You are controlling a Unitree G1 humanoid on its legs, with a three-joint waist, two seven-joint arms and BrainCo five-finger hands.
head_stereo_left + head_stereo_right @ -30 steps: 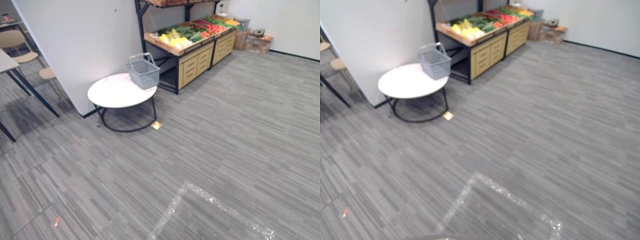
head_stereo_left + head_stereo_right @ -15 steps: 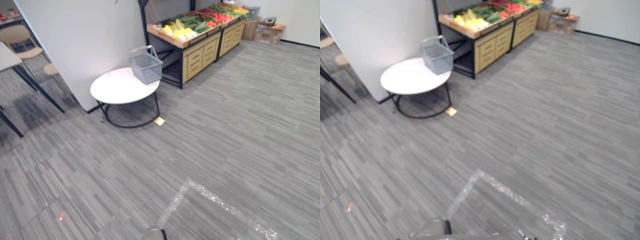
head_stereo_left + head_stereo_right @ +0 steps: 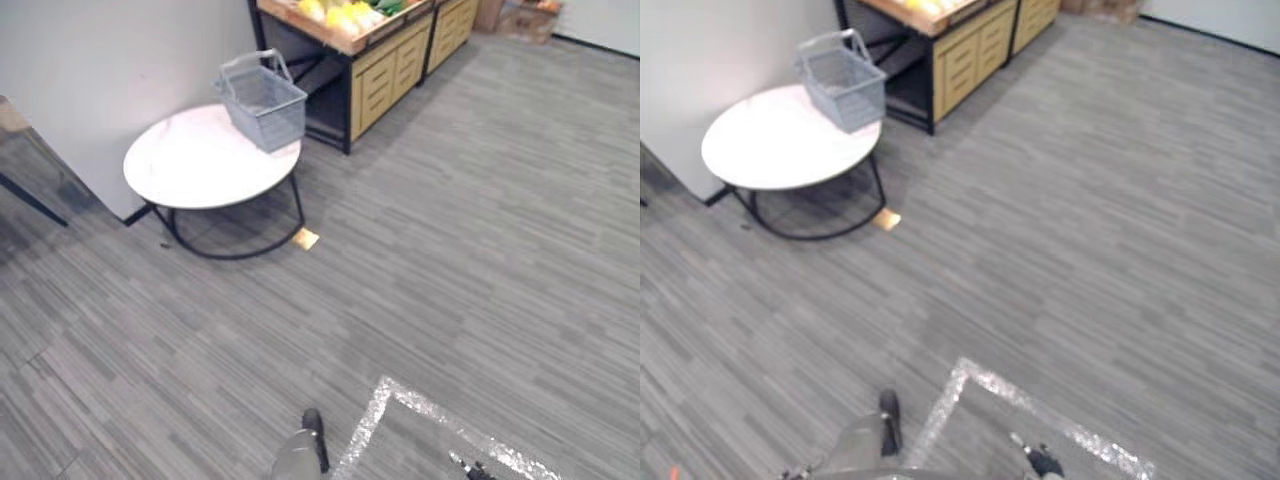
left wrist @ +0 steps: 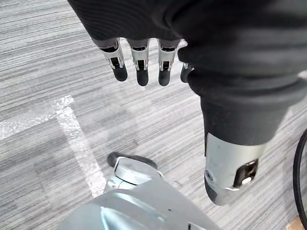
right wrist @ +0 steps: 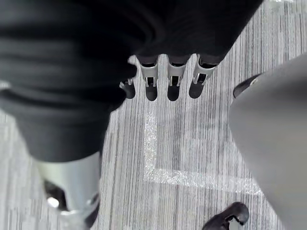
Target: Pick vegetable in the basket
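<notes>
One grey basket (image 3: 262, 100) at the edge of one round white table (image 3: 180, 168)

No legible text, label, brand, number or sign, none readable on the basket (image 3: 262, 100), the bench (image 3: 190, 165), the drawer fronts (image 3: 385, 85), the floor tape (image 3: 388, 386).

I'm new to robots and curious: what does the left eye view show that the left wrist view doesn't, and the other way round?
Left eye view: a grey basket on a round white table, beside a vegetable stand. Left wrist view: the left hand, fingers relaxed and holding nothing. Both: the grey floor with a taped line.
</notes>
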